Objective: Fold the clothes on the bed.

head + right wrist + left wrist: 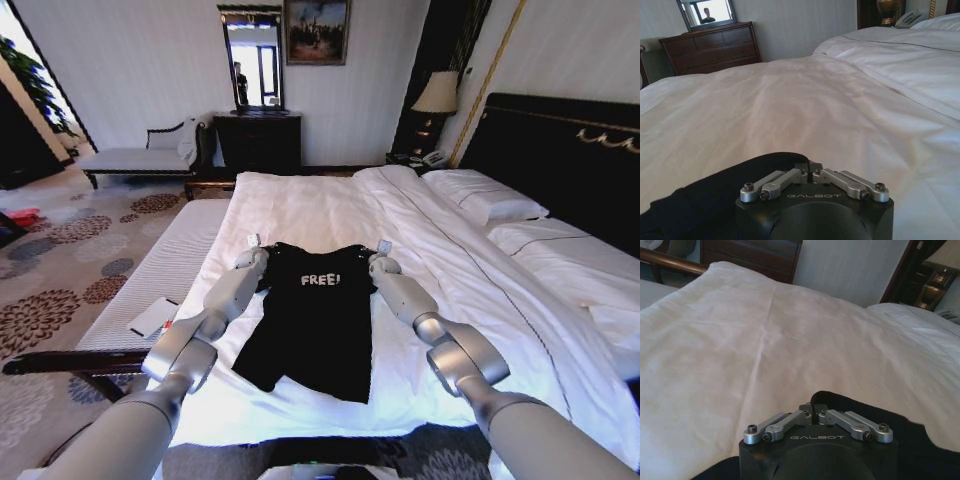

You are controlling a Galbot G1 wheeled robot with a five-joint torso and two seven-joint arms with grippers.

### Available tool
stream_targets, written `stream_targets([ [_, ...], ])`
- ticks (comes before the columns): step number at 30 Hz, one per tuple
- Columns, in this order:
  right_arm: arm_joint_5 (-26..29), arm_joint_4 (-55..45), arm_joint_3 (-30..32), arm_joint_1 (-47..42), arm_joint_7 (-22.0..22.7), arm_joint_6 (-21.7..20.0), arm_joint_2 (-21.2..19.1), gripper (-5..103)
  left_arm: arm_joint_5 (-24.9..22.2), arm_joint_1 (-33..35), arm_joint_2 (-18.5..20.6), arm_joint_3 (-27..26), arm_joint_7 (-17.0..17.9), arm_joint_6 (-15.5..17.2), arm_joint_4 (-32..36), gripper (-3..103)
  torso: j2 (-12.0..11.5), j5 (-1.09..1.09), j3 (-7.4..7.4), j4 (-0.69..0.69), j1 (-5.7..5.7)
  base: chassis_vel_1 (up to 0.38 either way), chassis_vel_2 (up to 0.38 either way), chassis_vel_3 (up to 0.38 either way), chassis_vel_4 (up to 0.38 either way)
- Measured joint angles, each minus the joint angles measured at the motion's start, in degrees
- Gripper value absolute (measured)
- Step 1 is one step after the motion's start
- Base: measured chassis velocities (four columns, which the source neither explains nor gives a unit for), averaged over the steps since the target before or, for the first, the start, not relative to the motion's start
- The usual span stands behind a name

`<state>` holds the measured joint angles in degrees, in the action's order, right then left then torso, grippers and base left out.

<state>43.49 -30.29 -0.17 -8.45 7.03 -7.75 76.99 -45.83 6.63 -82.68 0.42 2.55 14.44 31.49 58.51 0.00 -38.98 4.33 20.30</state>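
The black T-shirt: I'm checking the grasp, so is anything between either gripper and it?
Nothing visible. The left gripper and right gripper sit at the shoulders of the black "FREE!" T-shirt, lying flat on the white-sheeted bed; both look closed on cloth.

— Black T-shirt (pixel 310 325), white "FREE!" lettering across the chest; white bed (pixel 330 215), plain, unpatterned.

— Dark wooden headboard (pixel 560 150) with gold trim at two o'clock. Beige carpet (pixel 70 260) with brown floral medallions at nine o'clock.

— Silver-grey arms; black left hand (pixel 815 412) and right hand (pixel 810 170), silver linkages, "GALBOT" lettering.
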Motion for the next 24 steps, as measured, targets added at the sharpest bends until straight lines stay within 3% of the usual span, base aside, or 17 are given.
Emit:
stream_targets([
  [4, -0.47, -0.12, -0.35, -0.33, -0.27, -0.23, 0.07, -3, 0.12, -0.18, -0.79, -0.15, -0.05, 0.01, -0.48, -2, 0.0, 0.0, 0.0, 0.01, 0.0, 0.0, 0.0, 0.0, 0.0],
  [7, -0.98, -0.6, -1.21, -0.87, -0.67, -0.64, -0.15, 7, 0.02, -0.08, -1.25, -0.2, 0.5, 0.81, -0.24, 13, 0.0, 0.0, 0.0, 0.0, 0.0, 0.0, 0.0, 0.0, 0.0],
  [8, -0.98, -0.6, -1.21, -0.87, -0.67, -0.64, -0.15, 7, 0.02, -0.08, -1.25, -0.2, 0.5, 0.81, -0.24, 13, 0.0, 0.0, 0.0, 0.0, 0.0, 0.0, 0.0, 0.0, 0.0],
  [9, -1.02, -0.77, -1.3, -1.04, -0.64, -0.75, -0.21, 12, -0.01, 0.02, -1.37, -0.26, 0.85, 1.31, -0.25, 13, 0.0, 0.0, 0.0, 0.01, 0.0, 0.0, 0.0, 0.0, 0.0],
  [12, -0.75, -1.92, -1.62, -1.92, 0.21, -1.57, -0.89, 28, 0.2, 0.67, -1.26, -1.57, 2.19, 2.56, -0.37, 29, 0.0, 0.0, 0.0, 0.01, 0.0, 0.0, 0.0, 0.0, 0.0],
  [14, -0.46, -2.37, -1.74, -2.2, 0.47, -1.85, -1.25, 28, 0.22, 0.97, -1.01, -2.03, 2.73, 2.89, -0.23, 34, 0.0, 0.0, 0.0, -0.01, 0.0, 0.0, 0.0, 0.0, 0.0],
  [17, 0.97, -3.79, -1.81, -2.71, 1.28, -2.49, -2.37, 45, 0.13, 1.9, 0.24, -2.68, 3.89, 3.55, 1.21, 45, 0.0, 0.0, 0.0, -0.01, 0.0, 0.0, 0.0, 0.0, 0.0],
  [18, 0.97, -3.79, -1.81, -2.71, 1.28, -2.49, -2.37, 45, 0.13, 1.9, 0.24, -2.68, 3.89, 3.55, 1.21, 45, 0.0, 0.0, 0.0, -0.01, 0.0, 0.0, 0.0, 0.0, 0.0],
  [19, 1.76, -4.77, -1.84, -2.96, 1.61, -2.68, -2.99, 45, -0.19, 2.34, 0.93, -2.6, 4.1, 3.65, 2.27, 50, 0.0, -0.01, 0.0, -0.01, 0.0, 0.0, 0.0, 0.0, 0.0],
  [21, 3.71, -8.03, -2.46, -4.01, 2.13, -3.15, -4.76, 56, -1.18, 3.45, 2.93, -1.92, 4.78, 3.71, 5.39, 62, 0.0, 0.0, 0.0, -0.01, 0.0, 0.0, 0.0, 0.0, 0.0],
  [23, 5.58, -12.39, -3.34, -5.67, 2.93, -3.66, -7.58, 67, -2.66, 5.19, 6.04, -0.66, 5.83, 3.66, 10.04, 67, 0.0, 0.0, 0.0, 0.0, 0.0, 0.0, 0.0, 0.0, 0.0],
  [24, 5.58, -12.39, -3.34, -5.67, 2.93, -3.66, -7.58, 67, -2.66, 5.19, 6.04, -0.66, 5.83, 3.66, 10.04, 67, 0.0, 0.0, 0.0, 0.0, 0.0, 0.0, 0.0, 0.0, 0.0],
])
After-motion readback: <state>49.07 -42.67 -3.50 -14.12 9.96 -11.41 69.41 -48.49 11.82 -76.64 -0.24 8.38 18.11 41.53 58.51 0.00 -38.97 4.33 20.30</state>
